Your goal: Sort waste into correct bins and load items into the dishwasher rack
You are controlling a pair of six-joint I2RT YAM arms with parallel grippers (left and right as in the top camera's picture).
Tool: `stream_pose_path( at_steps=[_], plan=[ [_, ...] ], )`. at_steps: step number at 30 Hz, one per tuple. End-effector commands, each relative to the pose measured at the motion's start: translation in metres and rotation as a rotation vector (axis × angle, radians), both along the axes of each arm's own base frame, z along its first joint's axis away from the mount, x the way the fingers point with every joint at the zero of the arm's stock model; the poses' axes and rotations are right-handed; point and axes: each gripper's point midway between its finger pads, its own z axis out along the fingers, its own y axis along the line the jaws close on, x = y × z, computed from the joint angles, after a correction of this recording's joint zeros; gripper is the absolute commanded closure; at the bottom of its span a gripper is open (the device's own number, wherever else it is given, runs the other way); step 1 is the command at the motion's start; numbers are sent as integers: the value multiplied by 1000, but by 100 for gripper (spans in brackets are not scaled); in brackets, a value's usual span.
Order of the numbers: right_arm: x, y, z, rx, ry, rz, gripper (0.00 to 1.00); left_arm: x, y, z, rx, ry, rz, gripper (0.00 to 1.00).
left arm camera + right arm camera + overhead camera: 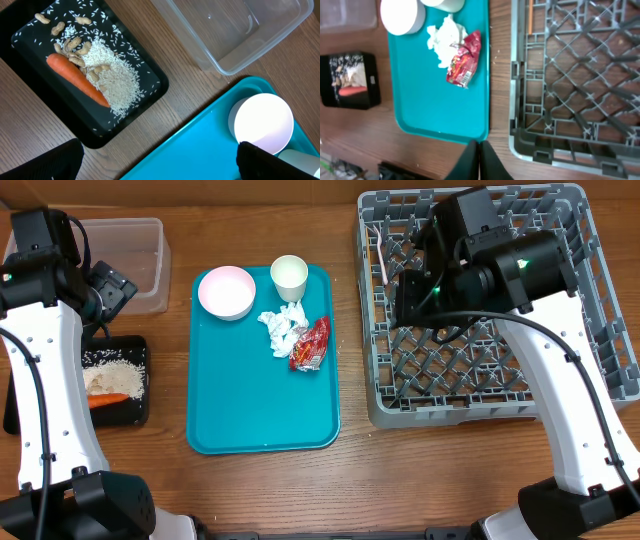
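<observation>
Starting at the far left: the left gripper (157, 150) has its jaws spread wide with nothing in them, and it hangs above the gap between the black tray (143, 415) and the teal tray (260, 400).

The black tray holds one carrot stick (77, 80), a pile of rice (117, 82) and a scatter of peanuts (75, 47), too clumped for me to count properly. Just behind it sits one clear plastic tub (140, 250).

Next over, the teal tray carries four things bunched at its far end:
- one white bowl (226, 290)
- one white cup (289, 275), right beside the bowl
- one crumpled tissue (280, 328)
- one red wrapper (310, 343), touching the tissue

On the right is one big grey dishwasher rack (600, 360), with one thin orange utensil (531, 15) lying near its far left corner.

The right gripper (479, 160) is pinched fully closed on nothing. Its wrist view looks down on the strip of table between the teal tray and the rack.

Everything sits on a brown wood-grain table (450, 480), which fills nearly the whole view, so I can't tell much about the room.
</observation>
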Motion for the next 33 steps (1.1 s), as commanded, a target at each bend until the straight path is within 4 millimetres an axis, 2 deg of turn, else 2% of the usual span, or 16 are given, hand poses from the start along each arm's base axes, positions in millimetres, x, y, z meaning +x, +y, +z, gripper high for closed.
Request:
stream_pose_path(
  at_steps=[1, 13, 14, 15, 16, 17, 20, 21, 22, 23, 26, 27, 29, 33],
  plan=[
    [4, -8, 5, -45, -33, -27, 96, 0, 1, -2, 9, 7, -3, 0],
    [4, -16, 3, -85, -36, -42, 96, 1, 1, -2, 9, 7, -3, 0],
    [5, -17, 3, -91, -39, -45, 85, 0, 1, -2, 9, 7, -3, 0],
    [5, -17, 3, -95, -40, -47, 64, 1, 1, -2, 9, 7, -3, 0],
    [5, -18, 3, -97, -41, -48, 33, 0, 1, -2, 9, 7, -3, 0],
    [6, -18, 3, -97, -41, -48, 14, 1, 1, -2, 9, 7, -3, 0],
    [6, -17, 3, -96, -43, -47, 3, 0, 1, -2, 9, 7, -3, 0],
    [6, -17, 3, -96, -43, -47, 22, 0, 1, -2, 9, 7, -3, 0],
    [6, -17, 3, -96, -44, -47, 75, 0, 1, -2, 9, 7, -3, 0],
    [6, -17, 3, -95, -43, -47, 96, 1, 1, -2, 9, 7, -3, 0],
    [8, -17, 4, -92, -50, -48, 96, 1, 1, -2, 9, 7, -3, 0],
    [8, -17, 4, -92, -51, -48, 73, 0, 1, -2, 9, 7, -3, 0],
    [9, -16, 5, -89, -58, -48, 1, 0, 1, -2, 9, 7, -3, 0],
    [13, -15, 6, -83, -76, -49, 0, 0, 1, -2, 9, 7, -3, 0]
  ],
)
